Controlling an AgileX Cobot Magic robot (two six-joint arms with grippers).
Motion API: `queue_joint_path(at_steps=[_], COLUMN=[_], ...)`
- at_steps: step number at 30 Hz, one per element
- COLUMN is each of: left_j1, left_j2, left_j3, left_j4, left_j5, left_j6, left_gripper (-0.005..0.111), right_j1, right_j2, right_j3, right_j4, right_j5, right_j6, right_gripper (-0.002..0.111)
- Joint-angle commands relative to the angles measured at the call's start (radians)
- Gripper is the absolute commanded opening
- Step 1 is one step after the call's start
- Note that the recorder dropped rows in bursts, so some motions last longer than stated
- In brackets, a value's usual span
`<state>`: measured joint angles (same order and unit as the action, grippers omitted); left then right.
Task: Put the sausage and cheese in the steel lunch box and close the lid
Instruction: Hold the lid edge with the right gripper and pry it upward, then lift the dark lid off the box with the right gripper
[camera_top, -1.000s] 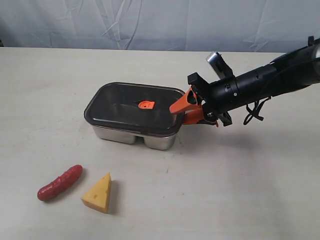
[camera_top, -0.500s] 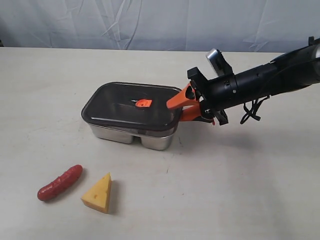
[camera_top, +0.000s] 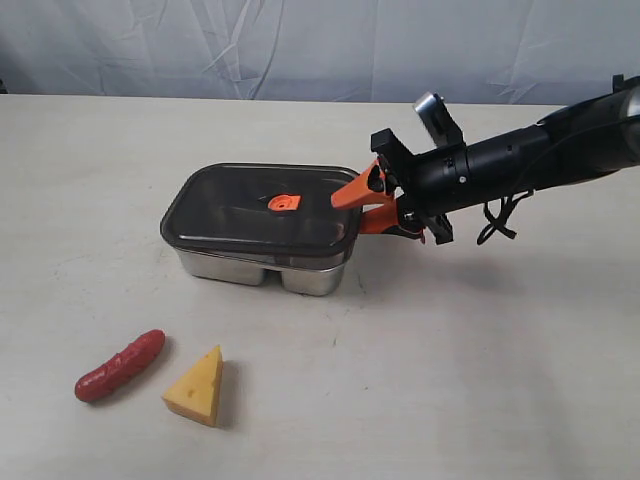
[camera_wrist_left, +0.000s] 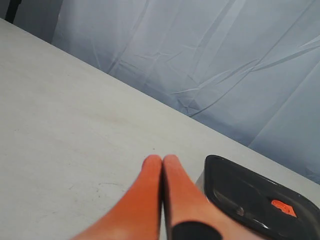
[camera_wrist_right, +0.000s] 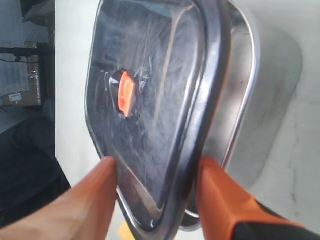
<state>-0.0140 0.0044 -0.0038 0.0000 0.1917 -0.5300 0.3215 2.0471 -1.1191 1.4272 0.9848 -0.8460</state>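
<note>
The right gripper, orange fingers spread wide, clasps one end of the dark translucent plastic lid, resting on the shiny steel lunch box. The left gripper is fully closed, empty. A red ridged sausage and yellow cheese wedge lie on the desk.

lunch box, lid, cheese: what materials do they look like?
Steel lunch box: polished metal, likely stainless steel; its walls are shiny and mirror the table.
Lid: dark translucent plastic, glossy, with glare across the top and an orange valve in the centre.
Cheese: probably matte moulded plastic or foam; uniform yellow-orange, crisp wedge edges, no shine.
</note>
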Motion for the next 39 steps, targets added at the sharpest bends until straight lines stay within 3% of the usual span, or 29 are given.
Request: queue_joint_path(at_steps=[1,6,8,9,10,39], left_j1=[-0.007,-0.007,-0.007,-0.007,-0.007,-0.007], left_j2=[-0.004,-0.004,-0.004,-0.004,-0.004,-0.004], left_j3=[0.004,0.004,0.004,0.004,0.004,0.004], left_j4=[0.0,0.0,0.0,0.0,0.0,0.0], left_j5=[0.002,0.002,0.002,0.002,0.002,0.008], left_j6=[-0.001,-0.001,-0.001,-0.001,-0.001,-0.001], left_gripper=[0.0,0.0,0.0,0.0,0.0,0.0], right_j1=[0.017,0.044,0.051,0.051,0.051,0.016], right_j2=[-0.008,-0.008,-0.008,-0.008,-0.008,-0.279], right_j3=[-0.004,-0.004,-0.004,-0.004,-0.004,-0.004], right_j4=[0.014,0.022,0.022,0.022,0.022,-0.001], right_j5=[-0.055,-0.084,-0.1,-0.1,-0.1,-0.109], right_j6=[-0.053,-0.071,-0.071,-0.071,-0.071,-0.13], right_gripper=[0.047,0.044,0.024,0.006,-0.001,-0.001])
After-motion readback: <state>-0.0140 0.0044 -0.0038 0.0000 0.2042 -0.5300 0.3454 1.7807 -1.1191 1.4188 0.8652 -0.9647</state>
